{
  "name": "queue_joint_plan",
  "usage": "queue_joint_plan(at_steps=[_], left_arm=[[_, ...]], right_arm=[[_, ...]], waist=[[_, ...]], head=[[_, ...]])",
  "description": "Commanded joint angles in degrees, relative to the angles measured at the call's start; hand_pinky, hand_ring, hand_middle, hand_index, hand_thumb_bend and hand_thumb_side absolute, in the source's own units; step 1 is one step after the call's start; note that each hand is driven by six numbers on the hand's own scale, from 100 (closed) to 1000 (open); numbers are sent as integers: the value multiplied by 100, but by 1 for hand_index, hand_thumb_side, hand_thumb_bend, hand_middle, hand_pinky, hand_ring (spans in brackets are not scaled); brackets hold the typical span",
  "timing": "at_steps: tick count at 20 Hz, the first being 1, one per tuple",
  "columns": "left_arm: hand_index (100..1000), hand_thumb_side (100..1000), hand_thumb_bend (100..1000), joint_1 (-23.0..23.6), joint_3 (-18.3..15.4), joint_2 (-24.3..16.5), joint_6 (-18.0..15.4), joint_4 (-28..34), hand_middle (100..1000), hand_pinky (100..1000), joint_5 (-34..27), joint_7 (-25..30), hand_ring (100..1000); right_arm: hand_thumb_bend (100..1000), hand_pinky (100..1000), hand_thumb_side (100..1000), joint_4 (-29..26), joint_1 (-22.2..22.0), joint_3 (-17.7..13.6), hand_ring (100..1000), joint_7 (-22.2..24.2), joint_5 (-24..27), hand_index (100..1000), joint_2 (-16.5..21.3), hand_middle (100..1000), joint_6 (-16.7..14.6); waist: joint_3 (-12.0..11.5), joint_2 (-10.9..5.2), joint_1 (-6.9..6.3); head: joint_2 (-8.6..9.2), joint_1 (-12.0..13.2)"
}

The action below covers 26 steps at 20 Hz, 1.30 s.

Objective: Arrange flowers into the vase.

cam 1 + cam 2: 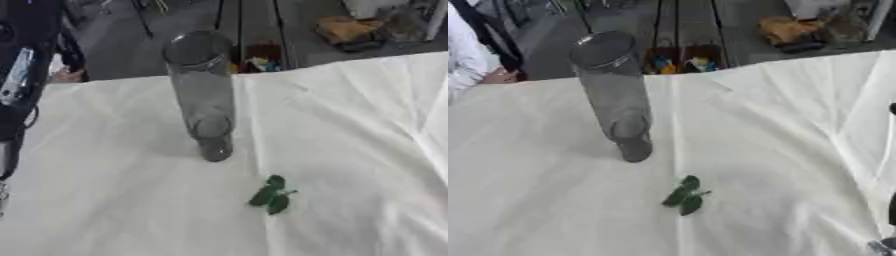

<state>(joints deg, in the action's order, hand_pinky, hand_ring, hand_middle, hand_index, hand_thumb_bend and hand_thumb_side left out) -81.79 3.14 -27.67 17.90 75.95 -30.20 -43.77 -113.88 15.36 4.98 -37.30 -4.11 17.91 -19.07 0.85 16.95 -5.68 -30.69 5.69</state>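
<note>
Vase (pixel 201 95): tall clear glass cylinder, standing upright on the desk, a little left of centre and toward the far side. Nothing can be made out inside it.

Leaves (pixel 272 194): a small sprig of dark green leaves lying flat on the cloth, nearer the camera than the vase and slightly to its right. It is apart from the vase, not touching it.

Desk (pixel 122 200): covered by a white cloth (pixel 798 125) with fold creases running across it, most plainly on the right side.

Left arm (pixel 17 95): a black shape along the left edge of the left eye view. No fingers show, so I cannot tell their state.

Right hand (pixel 885 243): only a dark sliver at the lower right corner and right edge of the right eye view. Whether the fingers are open or closed cannot be told. The leaves lie well to the left of this sliver, and the vase farther left and farther away again.

Contact: neither hand touches the vase or the leaves.

Beyond the desk: a grey floor with some blurred items, too unclear to name.
</note>
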Motion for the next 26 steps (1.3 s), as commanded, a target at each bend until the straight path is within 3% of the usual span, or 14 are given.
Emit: queue_joint_plan(at_steps=[1, 26], left_arm=[[100, 583, 100, -148, 15, -54, 114, 133, 100, 100, 50, -54, 100], [100, 584, 100, 27, 168, 157, 316, 7, 100, 100, 316, -103, 100]], right_arm=[[100, 665, 1000, -71, 60, -4, 692, -1, 36, 761, 83, 524, 32], [100, 670, 1000, -71, 122, 17, 696, 13, 150, 763, 41, 521, 97]], waist=[[13, -102, 19], [99, -9, -24]], head=[[-9, 36], [164, 69]])
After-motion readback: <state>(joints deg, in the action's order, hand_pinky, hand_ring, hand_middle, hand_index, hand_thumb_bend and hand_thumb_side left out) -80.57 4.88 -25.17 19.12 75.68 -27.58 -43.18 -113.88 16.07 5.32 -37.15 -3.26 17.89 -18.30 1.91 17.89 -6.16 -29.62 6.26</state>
